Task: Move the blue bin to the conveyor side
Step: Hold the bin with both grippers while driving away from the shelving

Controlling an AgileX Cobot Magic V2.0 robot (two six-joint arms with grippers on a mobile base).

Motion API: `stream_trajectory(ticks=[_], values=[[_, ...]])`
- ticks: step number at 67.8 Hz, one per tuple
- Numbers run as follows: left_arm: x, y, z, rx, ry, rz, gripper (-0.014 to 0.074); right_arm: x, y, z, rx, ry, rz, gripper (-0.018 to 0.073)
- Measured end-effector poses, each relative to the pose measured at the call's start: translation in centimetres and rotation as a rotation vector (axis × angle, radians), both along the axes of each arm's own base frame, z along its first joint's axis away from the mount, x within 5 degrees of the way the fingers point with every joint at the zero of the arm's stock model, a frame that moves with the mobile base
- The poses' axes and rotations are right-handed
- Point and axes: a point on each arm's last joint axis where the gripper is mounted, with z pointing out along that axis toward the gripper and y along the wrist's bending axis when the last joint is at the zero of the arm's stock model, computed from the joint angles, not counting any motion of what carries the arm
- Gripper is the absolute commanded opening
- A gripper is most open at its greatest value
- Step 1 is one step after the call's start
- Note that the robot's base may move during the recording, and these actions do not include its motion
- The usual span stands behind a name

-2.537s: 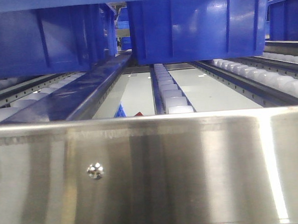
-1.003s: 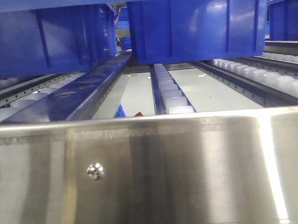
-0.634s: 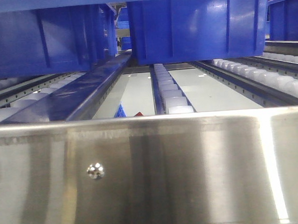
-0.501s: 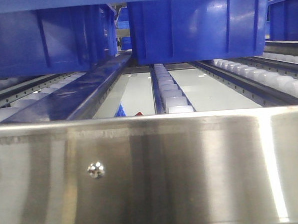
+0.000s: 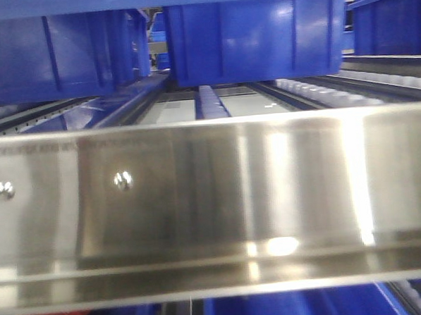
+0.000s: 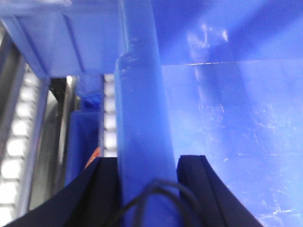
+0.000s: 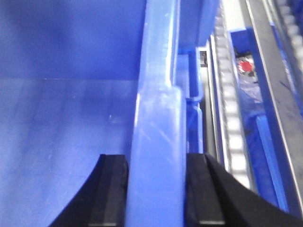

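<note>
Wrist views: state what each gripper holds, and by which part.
The left gripper and right gripper each clamp the blue bin by its rim, one finger each side.

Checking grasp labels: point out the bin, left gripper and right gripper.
bin (image 6: pixel 139 109): left wrist view, on the thick top rim.
left gripper (image 6: pixel 149 189): left wrist view, midway between fingertips straddling the rim.
right gripper (image 7: pixel 157 194): right wrist view, midway between fingertips straddling the rim.
</note>
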Motion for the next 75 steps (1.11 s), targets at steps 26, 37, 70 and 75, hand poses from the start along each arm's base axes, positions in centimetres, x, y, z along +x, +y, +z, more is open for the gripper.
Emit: stream_trajectory(ticks=[26, 37, 70, 75], values=[[-0.1, 0.01, 0.05, 0.002, -0.001, 0.001, -0.0016, -0.01, 0.02, 0.0, 0.002, 0.001, 0.001, -0.0082], [-0.1, 0.01, 0.05, 0.001, -0.001, 0.001, -0.0016, -0.01, 0.02, 0.0, 0.001, 0.0, 0.002, -0.0082], [-0.1, 0.0, 0.05, -0.001, -0.001, 0.002, -0.0016, 0.0, 0.0, 0.0, -0.002, 0.0, 0.002, -0.0082], [-0.1, 0.0, 0.05, -0.001, -0.001, 0.002, -0.0016, 0.0, 0.0, 0.0, -0.002, 0.0, 0.002, -0.0082]])
